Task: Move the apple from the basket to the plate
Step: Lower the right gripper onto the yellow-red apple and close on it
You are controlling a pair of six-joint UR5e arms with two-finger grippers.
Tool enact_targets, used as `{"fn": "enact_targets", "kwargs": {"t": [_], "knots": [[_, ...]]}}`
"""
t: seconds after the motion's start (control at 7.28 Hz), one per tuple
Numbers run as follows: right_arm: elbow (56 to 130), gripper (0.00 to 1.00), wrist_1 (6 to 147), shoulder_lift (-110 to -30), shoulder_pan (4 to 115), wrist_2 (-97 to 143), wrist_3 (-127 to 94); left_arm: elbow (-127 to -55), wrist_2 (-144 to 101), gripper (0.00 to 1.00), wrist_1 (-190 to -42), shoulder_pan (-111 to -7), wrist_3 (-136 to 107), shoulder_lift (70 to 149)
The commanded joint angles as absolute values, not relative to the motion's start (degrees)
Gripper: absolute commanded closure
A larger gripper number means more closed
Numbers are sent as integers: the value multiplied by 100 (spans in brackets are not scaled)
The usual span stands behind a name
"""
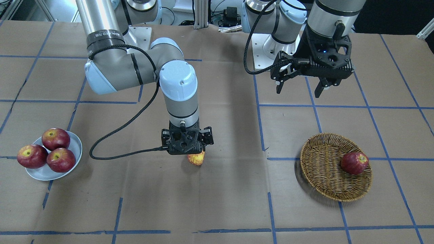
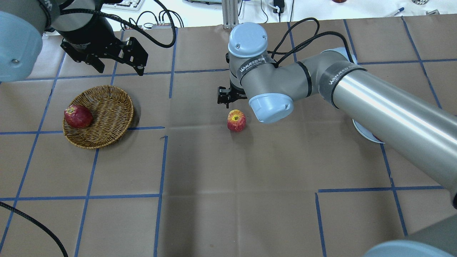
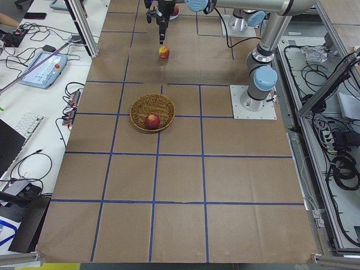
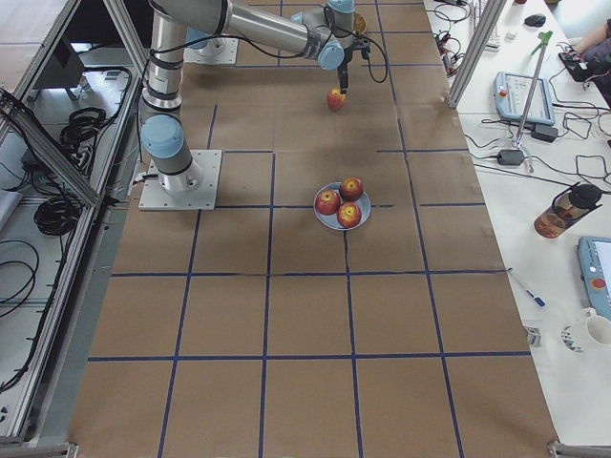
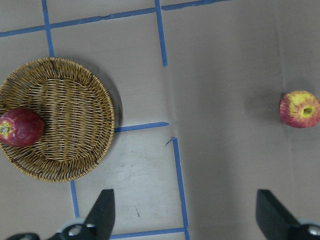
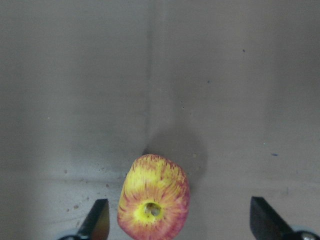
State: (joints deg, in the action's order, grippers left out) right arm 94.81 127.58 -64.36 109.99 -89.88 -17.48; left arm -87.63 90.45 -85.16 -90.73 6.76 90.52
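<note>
The right gripper (image 6: 181, 222) hangs spread over the apple (image 6: 154, 200), which sits off-centre beneath it; centre first, lower straight, then pinch gently.

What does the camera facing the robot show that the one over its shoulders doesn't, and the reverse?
Only the facing camera shows the plate whole, with three dark red apples on it. Only the over-shoulder camera shows the streaked apple whole on the table; facing, the right pincer hides most of it. Both show the basket holding one dark red apple.
</note>
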Motion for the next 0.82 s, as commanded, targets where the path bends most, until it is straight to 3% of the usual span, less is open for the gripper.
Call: {"fn": "enact_targets", "kwargs": {"t": [0.0,0.69], "knots": [[9641,0,13313,-6127,11030,-8965,-1705,-8771,9044,0,-8525,-9070,677,9062],[9905,0,13641,-5801,11276,-8947,-1617,-8780,9044,0,-8552,-9070,677,9053]]}}
